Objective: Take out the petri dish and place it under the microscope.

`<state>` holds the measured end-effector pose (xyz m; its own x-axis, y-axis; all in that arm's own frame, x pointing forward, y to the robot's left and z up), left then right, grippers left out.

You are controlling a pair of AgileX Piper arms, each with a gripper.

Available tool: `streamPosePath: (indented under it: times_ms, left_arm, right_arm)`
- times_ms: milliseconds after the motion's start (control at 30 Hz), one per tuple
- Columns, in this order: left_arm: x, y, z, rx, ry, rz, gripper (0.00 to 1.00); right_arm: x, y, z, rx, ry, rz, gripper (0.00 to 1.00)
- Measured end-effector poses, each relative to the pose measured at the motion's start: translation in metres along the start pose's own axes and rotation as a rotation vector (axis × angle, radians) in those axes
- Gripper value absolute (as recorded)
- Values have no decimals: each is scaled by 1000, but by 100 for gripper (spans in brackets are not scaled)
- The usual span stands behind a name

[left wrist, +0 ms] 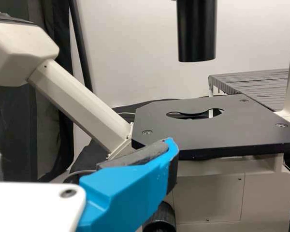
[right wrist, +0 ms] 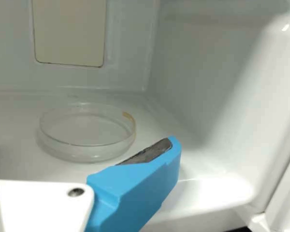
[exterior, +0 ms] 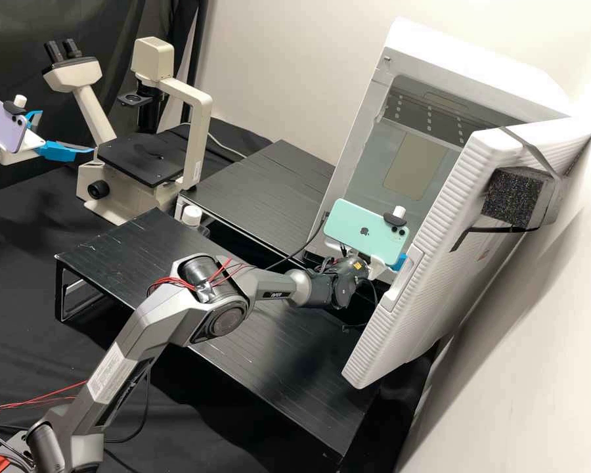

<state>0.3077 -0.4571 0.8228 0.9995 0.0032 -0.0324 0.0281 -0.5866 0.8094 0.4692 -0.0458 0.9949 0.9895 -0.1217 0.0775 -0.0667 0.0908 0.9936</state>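
Note:
In the high view, my left gripper (exterior: 65, 133) stands open beside the microscope (exterior: 144, 157), left of its black stage. The left wrist view shows my left gripper (left wrist: 81, 151) near the stage (left wrist: 208, 128), its visible finger before the stage's corner. My right gripper (exterior: 398, 262) is at the white cabinet's opening in the high view, partly hidden by a phone and the door. The right wrist view has a clear glass petri dish (right wrist: 84, 153) lying flat on the cabinet floor. My right gripper (right wrist: 82, 147) is open there, near the dish and not closed on it.
The cabinet's ribbed door (exterior: 433, 243) stands open at the right arm's gripper. Low black platforms (exterior: 138, 249) stand between microscope and cabinet. The microscope's black cylinder (left wrist: 196, 34) hangs above its stage. The cabinet's side wall (right wrist: 198, 82) rises beside the dish.

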Motion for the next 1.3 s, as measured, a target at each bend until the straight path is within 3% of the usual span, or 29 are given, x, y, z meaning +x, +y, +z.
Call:
streamPosePath:
  times_ms: [767, 800, 1033, 1300]
  left_arm:
    - [0, 0, 0, 0, 0, 0, 100]
    - [0, 0, 0, 0, 0, 0, 100]
    - [0, 0, 0, 0, 0, 0, 100]
    - [0, 0, 0, 0, 0, 0, 100]
  right_arm:
    - [14, -15, 0, 61, -14, -13, 100]
    - [14, -15, 0, 61, -14, -13, 0]
    - [18, -17, 0, 41, -26, -25, 0]
    - [22, -22, 2, 44, -25, -32, 0]
